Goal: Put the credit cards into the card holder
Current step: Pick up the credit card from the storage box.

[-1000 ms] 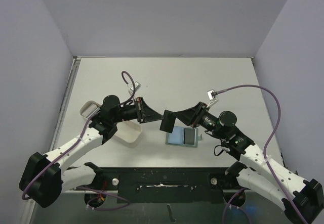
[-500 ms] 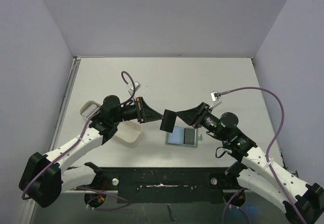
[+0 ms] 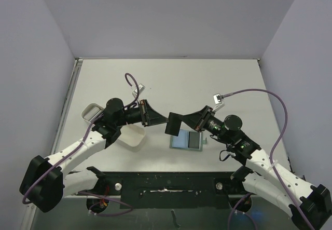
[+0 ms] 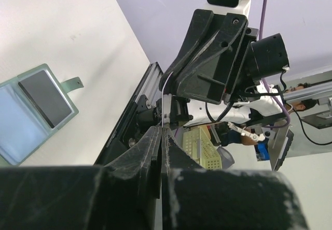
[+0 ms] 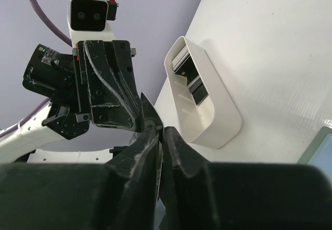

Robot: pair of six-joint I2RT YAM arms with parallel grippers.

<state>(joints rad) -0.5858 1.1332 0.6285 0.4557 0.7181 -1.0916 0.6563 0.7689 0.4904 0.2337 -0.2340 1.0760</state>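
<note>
Since the left jaws, up and left of the open holder (image 3: pixel 187 140), are clenched on one edge of a card (image 3: pixel 173 124) held in the air, and the right jaws, reaching in from above the holder, look pinched on its other edge, the handover is the weak point. If the left side lets go too soon, or both pull at once, I judge the thin card could bow, twist or drop wide of the holder, whose right slot already has a dark card (image 3: pixel 194 140) in it. Well left of the holder a white tray (image 3: pixel 129 136) lies on the table (image 3: pixel 207 79), which is plain white and matt. Pale lilac panels (image 3: pixel 171 17) wall the table on three sides.
</note>
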